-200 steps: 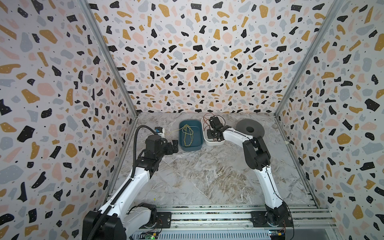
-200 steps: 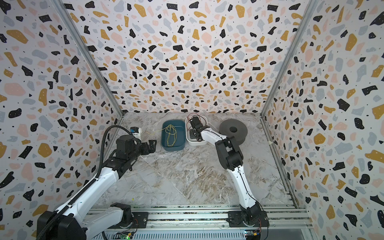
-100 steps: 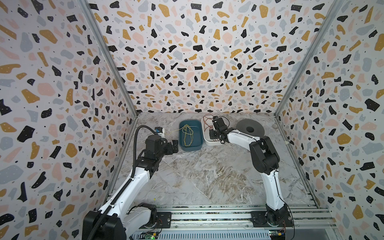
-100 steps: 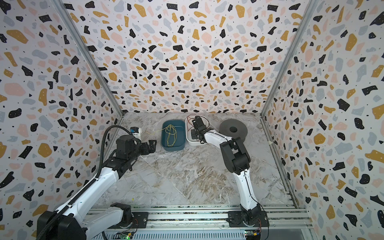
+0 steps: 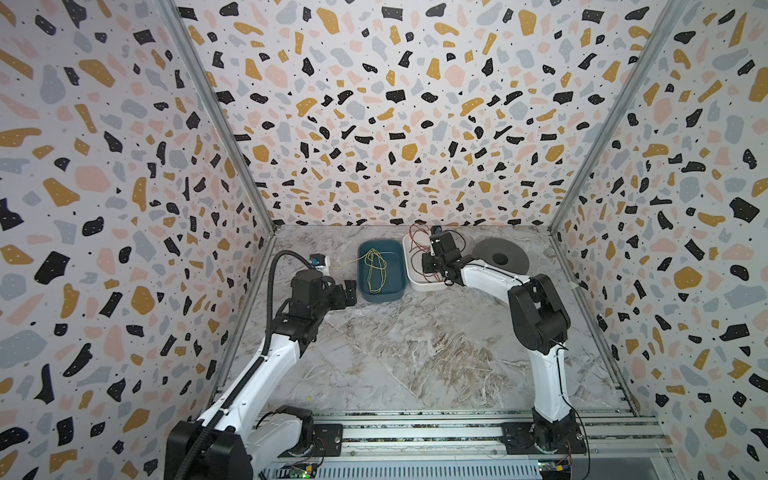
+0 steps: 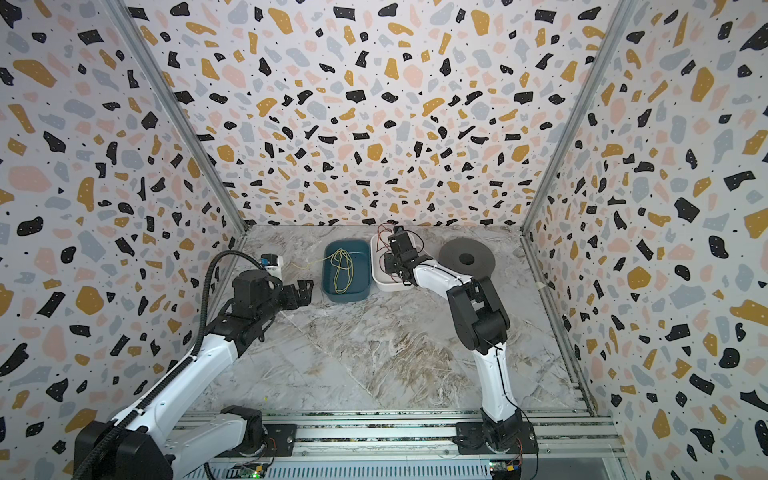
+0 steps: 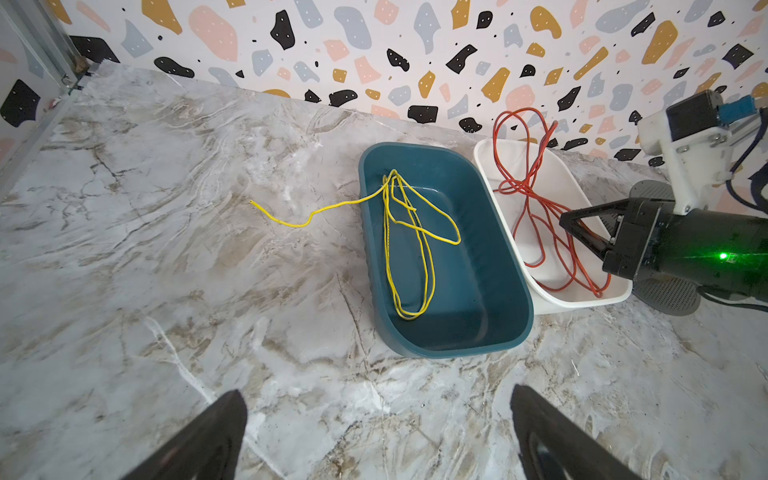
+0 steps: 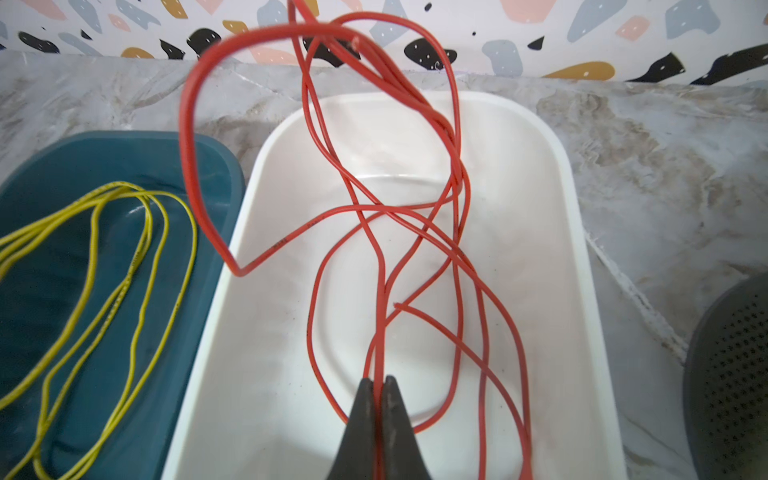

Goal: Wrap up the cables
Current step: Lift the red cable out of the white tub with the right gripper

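The red cables (image 8: pixel 457 178) are seen lying in loose loops inside the white tray (image 8: pixel 532 216), set at 12 o'clock on the marble table (image 5: pixel 415 353); some loops are arched above its 12 o'clock rim; two strands are pinched between the pressed-together fingers of the right gripper (image 8: pixel 377 384). At the tray's 9 o'clock a teal tray (image 7: pixel 478 266) is found, a yellow wire (image 7: pixel 392 176) coiled inside; at 3 o'clock, a dark perforated disc (image 5: pixel 517 253); the left gripper (image 7: pixel 376 395) is held spread wide, empty, near the teal tray's 8 o'clock.
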You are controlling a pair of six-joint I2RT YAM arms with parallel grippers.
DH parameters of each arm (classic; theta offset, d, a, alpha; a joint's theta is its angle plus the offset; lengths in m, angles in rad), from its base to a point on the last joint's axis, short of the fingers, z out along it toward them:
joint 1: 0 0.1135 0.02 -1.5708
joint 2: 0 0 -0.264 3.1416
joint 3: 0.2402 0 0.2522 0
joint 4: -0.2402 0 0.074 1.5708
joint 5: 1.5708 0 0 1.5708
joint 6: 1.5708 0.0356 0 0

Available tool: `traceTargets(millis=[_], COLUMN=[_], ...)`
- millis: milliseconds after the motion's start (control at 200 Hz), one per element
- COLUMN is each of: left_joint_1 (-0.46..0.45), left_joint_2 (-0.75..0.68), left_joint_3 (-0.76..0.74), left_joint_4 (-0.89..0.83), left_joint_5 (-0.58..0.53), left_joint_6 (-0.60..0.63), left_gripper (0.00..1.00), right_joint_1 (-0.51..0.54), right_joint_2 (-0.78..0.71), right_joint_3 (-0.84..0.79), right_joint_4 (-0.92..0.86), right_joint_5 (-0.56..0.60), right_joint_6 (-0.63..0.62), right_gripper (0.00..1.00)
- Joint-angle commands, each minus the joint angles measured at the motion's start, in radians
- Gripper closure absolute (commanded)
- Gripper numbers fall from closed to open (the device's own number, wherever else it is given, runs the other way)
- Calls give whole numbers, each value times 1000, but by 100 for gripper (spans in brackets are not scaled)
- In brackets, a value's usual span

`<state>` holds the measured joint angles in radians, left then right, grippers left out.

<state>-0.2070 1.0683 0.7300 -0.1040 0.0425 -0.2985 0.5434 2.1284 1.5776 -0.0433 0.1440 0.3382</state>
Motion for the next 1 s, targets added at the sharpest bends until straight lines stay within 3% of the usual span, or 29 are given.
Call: traceTargets(millis=[0,681,996], left_joint_1=[-5,-5,-5], left_joint_2=[3,-22,-24], left_joint_3=[-11,-9,-7], left_joint_4=[15,14,19], left_joint_5=[0,-14,0], left_joint_6=[12,17,16], left_gripper=[0,0,0], right_joint_1=[-2,10,26], right_joint_2=[-99,-395,-529], right_joint_3=[-7,-220,-248], right_joint_4=[23,45,6], right_joint_5=[20,51,6], right_joint_6=[-12,-68,-103], right_gripper=[100,100,100])
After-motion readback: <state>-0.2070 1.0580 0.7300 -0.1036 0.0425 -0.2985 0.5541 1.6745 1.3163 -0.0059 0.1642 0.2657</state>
